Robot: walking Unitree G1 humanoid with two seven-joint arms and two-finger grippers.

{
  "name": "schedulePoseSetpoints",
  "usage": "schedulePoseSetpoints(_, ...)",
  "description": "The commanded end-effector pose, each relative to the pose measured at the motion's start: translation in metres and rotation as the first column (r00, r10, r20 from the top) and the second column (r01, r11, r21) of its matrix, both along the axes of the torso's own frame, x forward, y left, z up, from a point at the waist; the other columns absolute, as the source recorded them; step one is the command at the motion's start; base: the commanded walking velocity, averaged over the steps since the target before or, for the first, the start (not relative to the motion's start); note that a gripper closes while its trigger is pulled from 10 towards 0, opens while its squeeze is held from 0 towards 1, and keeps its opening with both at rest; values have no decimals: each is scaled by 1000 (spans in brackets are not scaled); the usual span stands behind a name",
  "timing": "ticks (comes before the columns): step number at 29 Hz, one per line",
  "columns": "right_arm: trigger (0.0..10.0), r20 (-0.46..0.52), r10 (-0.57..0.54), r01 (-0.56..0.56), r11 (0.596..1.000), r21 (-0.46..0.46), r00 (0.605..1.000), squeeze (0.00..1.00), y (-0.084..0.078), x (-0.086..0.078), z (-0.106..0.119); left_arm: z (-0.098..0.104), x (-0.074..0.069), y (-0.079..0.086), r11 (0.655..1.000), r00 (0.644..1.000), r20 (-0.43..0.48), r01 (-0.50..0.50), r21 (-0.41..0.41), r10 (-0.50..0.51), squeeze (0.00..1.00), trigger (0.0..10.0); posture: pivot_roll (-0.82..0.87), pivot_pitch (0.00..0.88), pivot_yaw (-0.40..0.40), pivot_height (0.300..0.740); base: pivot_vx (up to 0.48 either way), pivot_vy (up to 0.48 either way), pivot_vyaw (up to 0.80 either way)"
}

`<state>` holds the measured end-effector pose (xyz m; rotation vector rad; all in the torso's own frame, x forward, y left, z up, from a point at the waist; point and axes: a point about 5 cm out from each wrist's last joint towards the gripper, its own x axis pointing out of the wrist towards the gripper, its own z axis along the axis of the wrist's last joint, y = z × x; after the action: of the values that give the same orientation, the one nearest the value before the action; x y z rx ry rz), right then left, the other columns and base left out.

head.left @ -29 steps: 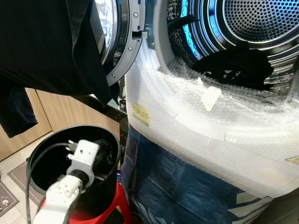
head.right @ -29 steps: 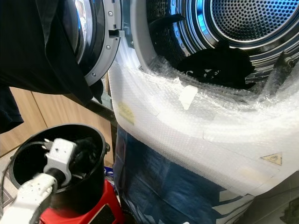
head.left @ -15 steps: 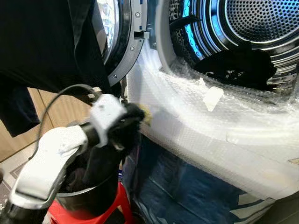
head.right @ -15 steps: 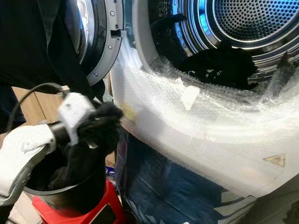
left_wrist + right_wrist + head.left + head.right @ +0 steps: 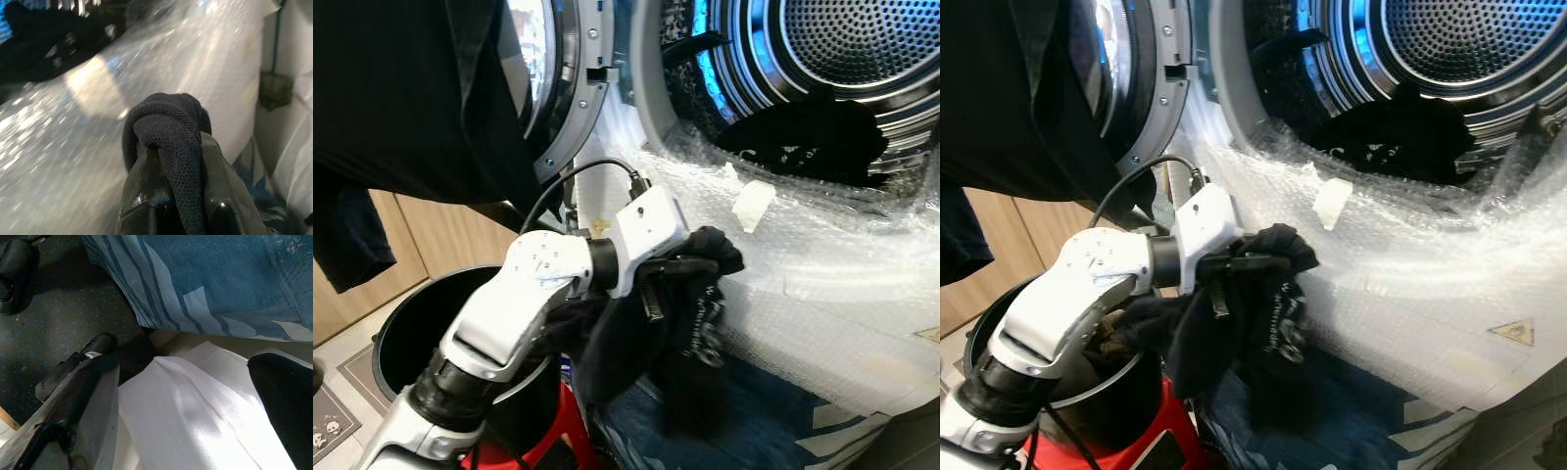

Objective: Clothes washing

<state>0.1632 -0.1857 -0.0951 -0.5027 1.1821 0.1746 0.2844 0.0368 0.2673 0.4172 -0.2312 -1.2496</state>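
Observation:
My left gripper (image 5: 690, 259) is shut on a black garment (image 5: 690, 333) that hangs down from it in front of the washing machine. It is just below the drum opening (image 5: 842, 59), level with the bubble-wrapped front (image 5: 822, 284). In the left wrist view the black cloth (image 5: 171, 132) is bunched between the two fingers (image 5: 142, 196). More dark clothes (image 5: 803, 132) lie inside the drum. The black bucket (image 5: 401, 323) stands below my left arm. My right gripper (image 5: 181, 396) hangs open near the floor.
The round door (image 5: 563, 88) stands open to the left, with a large black garment (image 5: 401, 98) draped in front of it. A red stool (image 5: 573, 441) carries the bucket. Blue patterned fabric (image 5: 773, 431) covers the machine's lower front. Wooden cabinets (image 5: 440, 235) stand behind the bucket.
My left arm has come up out of the bucket with the black garment and swung right toward the drum opening. The clothes in the drum have not moved.

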Motion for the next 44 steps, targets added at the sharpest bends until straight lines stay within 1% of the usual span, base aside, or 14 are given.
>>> schedulePoseSetpoints(1, 10000, -2, 0, 0, 1000, -6, 1000, 0, -1, 0, 0, 12, -3, -5, 999, 998, 46, 39, -34, -37, 0, 0, 339, 0, -42, 740, 0, 0, 0)
schedulePoseSetpoints(8, 10000, -6, -1, 1, 1000, -15, 1000, 0, -4, -2, 0, -16, -1, -2, 999, 999, -50, 4, -39, -6, 0, 0, 328, 0, -40, 740, 0, 0, 0)
schedulePoseSetpoints(9, 10000, -1, -10, 10, 1000, -11, 1000, 0, -4, -1, 0, -34, -2, 4, 1000, 996, -85, -28, -2, 28, 0, 0, 323, 0, -40, 740, 0, 0, 0)
schedulePoseSetpoints(12, 10000, 1, -10, 10, 1000, -8, 1000, 0, -5, 0, 1, -55, -5, 16, 996, 985, -144, -90, 21, 92, 0, 0, 321, 0, -42, 740, 0, 0, 0)
schedulePoseSetpoints(19, 10000, 12, 3, -3, 1000, -8, 1000, 0, -5, 3, 2, -80, -11, 37, 977, 961, -185, -188, 99, 204, 0, 0, 343, 0, -52, 740, 0, 0, 0)
schedulePoseSetpoints(27, 10000, 149, 41, -58, 992, 113, 988, 0, 9, 41, 19, -132, -22, 55, 936, 915, -239, -274, 222, 325, 0, 0, 325, 0, -50, 740, 0, 0, 0)
schedulePoseSetpoints(29, 10000, 194, 20, -57, 980, 191, 981, 55, 13, 54, 26, -134, -24, 55, 935, 915, -241, -272, 227, 325, 0, 0, 321, 3, -50, 740, 0, 0, 0)
schedulePoseSetpoints(30, 10000, 204, 24, -70, 972, 224, 979, 937, 15, 57, 29, -133, -24, 55, 936, 915, -240, -273, 224, 324, 0, 0, 321, 3, -50, 740, 0, 0, 0)
schedulePoseSetpoints(31, 10000, 210, 38, -93, 962, 258, 977, 1000, 17, 61, 31, -133, -24, 54, 936, 915, -238, -275, 219, 325, 0, 0, 314, 9, -46, 740, 0, 0, 0)
schedulePoseSetpoints(33, 10000, 236, 96, -180, 912, 369, 967, 1000, 20, 69, 40, -132, -25, 54, 937, 913, -246, -278, 211, 326, 0, 0, 309, 21, -49, 740, 0, 0, 0)
schedulePoseSetpoints(36, 10000, 277, -9, -136, 855, 501, 961, 1000, 4, 81, 53, -135, -27, 54, 935, 912, -240, -286, 211, 333, 0, 0, 319, 23, -63, 740, 0, 0, 0)
schedulePoseSetpoints(40, 10000, 309, 35, -209, 807, 552, 950, 1000, -13, 84, 64, -134, -27, 55, 935, 912, -239, -286, 209, 333, 0, 0, 315, 31, -62, 740, 0, 0, 0)
schedulePoseSetpoints(42, 10000, 312, 41, -217, 802, 556, 949, 1000, -14, 84, 65, -133, -27, 56, 935, 913, -239, -285, 210, 331, 0, 0, 314, 32, -62, 740, 0, 0, 0)
schedulePoseSetpoints(44, 10000, 323, 21, -224, 763, 606, 946, 1000, -16, 87, 71, -133, -27, 56, 937, 916, -240, -274, 215, 322, 0, 0, 313, 33, -62, 740, 0, 0, 0)
